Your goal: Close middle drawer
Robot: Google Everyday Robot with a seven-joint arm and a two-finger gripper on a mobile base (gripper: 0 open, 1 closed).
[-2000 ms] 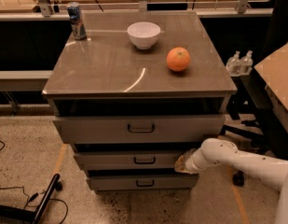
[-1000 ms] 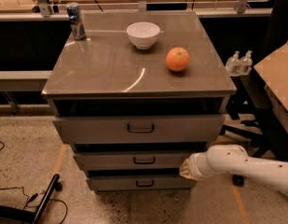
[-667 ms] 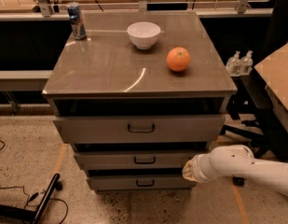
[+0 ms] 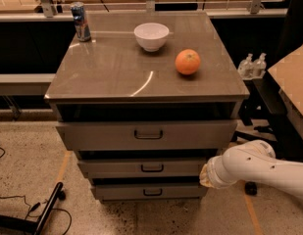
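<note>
The middle drawer [image 4: 141, 168] is the second of three in a grey metal cabinet, with a low front and a small dark loop handle [image 4: 152, 168] at its centre. Its front stands a little behind the taller top drawer's front [image 4: 146, 134] and a little ahead of the lowest drawer's front [image 4: 148, 192]. My white arm [image 4: 259, 168] comes in from the right. My gripper [image 4: 205, 175] is at the right end of the middle drawer's front, between the middle and lowest fronts. Only its tan wrist end shows.
On the cabinet top [image 4: 116, 72] stand a drink can [image 4: 81, 21], a white bowl [image 4: 151, 36] and an orange [image 4: 188, 62]. Two small bottles [image 4: 253, 65] and a dark frame stand to the right. A black leg and cable [image 4: 38, 217] lie on the floor at lower left.
My arm's end has slid to the right and up along the middle drawer's front, to its right end. The drawers and the things on top have not visibly moved.
</note>
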